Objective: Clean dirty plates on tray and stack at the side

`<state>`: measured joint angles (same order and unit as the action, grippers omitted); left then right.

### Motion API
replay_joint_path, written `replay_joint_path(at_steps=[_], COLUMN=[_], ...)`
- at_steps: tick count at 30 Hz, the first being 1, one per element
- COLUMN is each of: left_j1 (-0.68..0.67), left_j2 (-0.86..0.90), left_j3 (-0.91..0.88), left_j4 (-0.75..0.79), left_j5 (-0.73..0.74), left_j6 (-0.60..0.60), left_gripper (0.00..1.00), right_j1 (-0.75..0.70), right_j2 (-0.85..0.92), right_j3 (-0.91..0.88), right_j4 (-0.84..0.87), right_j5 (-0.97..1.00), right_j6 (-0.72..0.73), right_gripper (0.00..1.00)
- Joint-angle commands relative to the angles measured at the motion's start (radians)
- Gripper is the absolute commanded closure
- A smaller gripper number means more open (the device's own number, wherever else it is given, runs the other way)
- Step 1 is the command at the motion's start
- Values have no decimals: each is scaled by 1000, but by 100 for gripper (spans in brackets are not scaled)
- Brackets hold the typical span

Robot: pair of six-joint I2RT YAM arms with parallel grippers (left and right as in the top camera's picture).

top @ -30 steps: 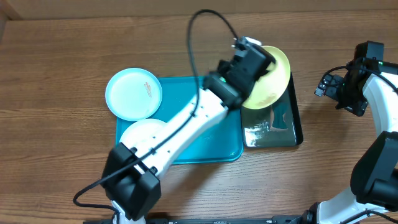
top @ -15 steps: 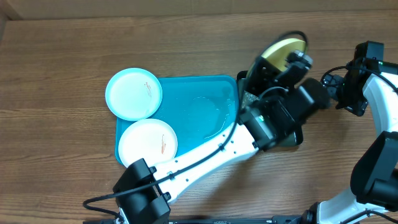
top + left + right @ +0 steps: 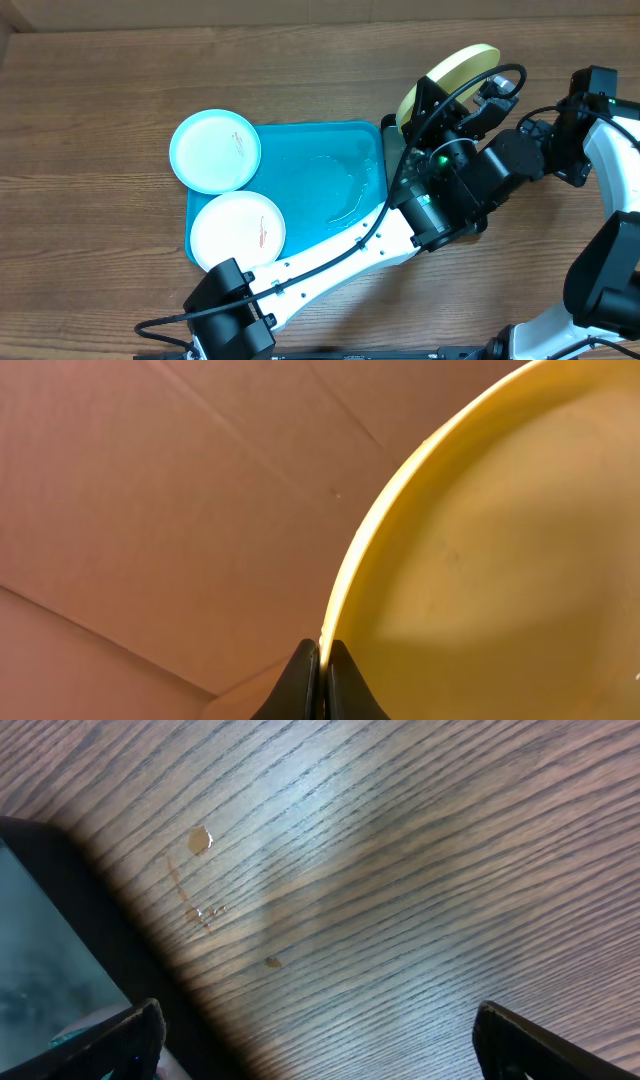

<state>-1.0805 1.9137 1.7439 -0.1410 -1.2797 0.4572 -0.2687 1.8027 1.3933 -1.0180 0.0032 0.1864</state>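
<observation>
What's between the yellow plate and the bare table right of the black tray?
Only the right tool, open, hanging over that patch beside the black tray. Left tool pinches the yellow plate by its rim.

The tray (image 3: 330, 180) sat mid-scene on the table (image 3: 90, 250), smaller tray (image 3: 392, 150) right against its right side. Far plate (image 3: 215, 150) hung over the tray's far-left corner, and near plate (image 3: 238, 232) lay in its near-left corner. Third plate (image 3: 445, 75) was up on edge over the smaller tray's far end, pinched by the left gripper (image 3: 322, 652).
</observation>
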Motion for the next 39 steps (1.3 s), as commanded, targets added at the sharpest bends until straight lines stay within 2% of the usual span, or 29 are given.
replay_joint_path(at_steps=[1, 6, 9, 13, 16, 21, 24, 30, 33, 34, 39], left_j1=[-6, -5, 0, 16, 35, 104, 174, 367, 492, 576, 811], left_j2=[4, 4, 4, 5, 5, 11, 26, 47, 47, 47, 47], left_j3=[27, 27, 27, 26, 26, 25, 19, 14, 14, 14, 14], left_j4=[11, 10, 6, -84, -232, -550, -644, -672, -675, -683, -726], left_j5=[-30, -31, -29, -22, 68, 377, 572, 1065, 1357, 1528, 1865], left_j6=[10, 0, -53, -231, -401, -806, -949, -958, -930, -925, -923], left_gripper=[96, 96, 96, 96, 96, 96, 96, 96, 96, 96, 96], right_j1=[-5, -5, -5, -5, -5, -5, -5, -5, -5, -5, -5], right_j2=[-6, -6, -6, -6, -6, -6, -6, -6, -6, -6, -6], right_j3=[21, 21, 21, 21, 21, 21, 21, 21, 21, 21, 21], right_j4=[2, 2, 2, 2, 3, 2, 2, 2, 2, 2, 3], right_j5=[-5, -5, -5, -5, -5, -5, -5, -5, -5, -5, -5], right_j6=[4, 4, 4, 4, 4, 4, 4, 4, 4, 4, 4], right_gripper=[0, 0, 0, 0, 0, 0, 0, 0, 0, 0, 0])
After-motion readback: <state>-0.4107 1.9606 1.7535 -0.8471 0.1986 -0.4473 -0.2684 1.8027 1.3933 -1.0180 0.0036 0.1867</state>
